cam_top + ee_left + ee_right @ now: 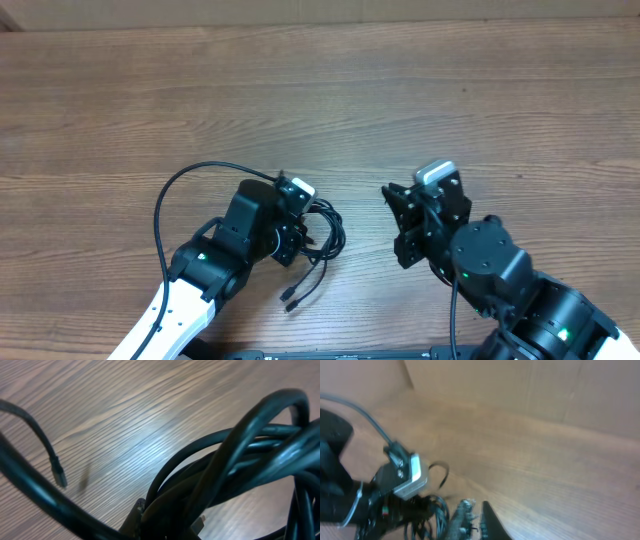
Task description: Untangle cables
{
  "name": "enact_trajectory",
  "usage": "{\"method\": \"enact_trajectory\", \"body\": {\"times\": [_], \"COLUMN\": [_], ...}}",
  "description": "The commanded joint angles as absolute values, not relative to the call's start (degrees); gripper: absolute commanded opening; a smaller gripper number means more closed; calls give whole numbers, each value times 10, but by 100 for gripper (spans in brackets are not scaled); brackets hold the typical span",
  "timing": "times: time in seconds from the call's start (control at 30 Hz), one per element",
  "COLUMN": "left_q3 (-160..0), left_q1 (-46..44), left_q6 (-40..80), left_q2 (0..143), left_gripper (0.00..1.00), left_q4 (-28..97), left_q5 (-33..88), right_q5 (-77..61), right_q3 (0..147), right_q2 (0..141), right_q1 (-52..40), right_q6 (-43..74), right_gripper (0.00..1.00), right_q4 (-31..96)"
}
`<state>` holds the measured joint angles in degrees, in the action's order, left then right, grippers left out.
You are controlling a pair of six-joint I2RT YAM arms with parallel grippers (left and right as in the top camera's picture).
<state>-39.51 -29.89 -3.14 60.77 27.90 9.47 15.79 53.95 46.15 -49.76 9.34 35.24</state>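
A bundle of thin black cables (325,235) hangs tangled above the wooden table near the front middle. One plug end (288,296) trails toward the front edge. My left gripper (303,228) is shut on the bundle. In the left wrist view its fingertips (170,516) close around the looped cables (225,470), and a loose cable end (60,477) hangs to the left. My right gripper (397,228) is a short way to the right of the bundle, apart from it and pointing toward it. In the right wrist view its fingers (475,516) are close together and empty, and the cables (432,515) show just to their left.
The wooden table (420,90) stretches far back and to both sides. A thicker black arm wire (165,200) loops out to the left of the left arm. The left arm's wrist camera (405,475) shows in the right wrist view.
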Motion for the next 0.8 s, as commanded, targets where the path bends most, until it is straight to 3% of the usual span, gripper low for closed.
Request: {"method": "enact_trajectory", "body": {"times": [0.0, 0.07, 0.13, 0.3, 0.43, 0.63, 0.77], "left_q3": [-396, -396, -396, -396, -396, -396, -396], "left_q1": [-298, -298, -298, -298, -298, -298, -298], "left_q6": [-77, -89, -89, -90, -90, -90, -84], "left_q2": [606, 606, 606, 606, 606, 607, 607], "left_gripper": [4, 5, 4, 5, 5, 4, 4], "left_q4": [271, 272, 271, 270, 273, 283, 283], "left_q5": [192, 206, 207, 230, 230, 201, 174], "right_q5": [120, 119, 119, 102, 72, 71, 46], "right_q3": [544, 544, 544, 544, 544, 544, 544], "right_q2": [467, 477, 493, 554, 580, 575, 562], "right_q1": [-496, -496, -496, -503, -506, -506, -506], "right_q6": [93, 93, 91, 91, 91, 91, 91], "right_gripper": [16, 27, 31, 31, 23, 23, 29], "right_q4": [374, 403, 439, 483, 460, 457, 458]}}
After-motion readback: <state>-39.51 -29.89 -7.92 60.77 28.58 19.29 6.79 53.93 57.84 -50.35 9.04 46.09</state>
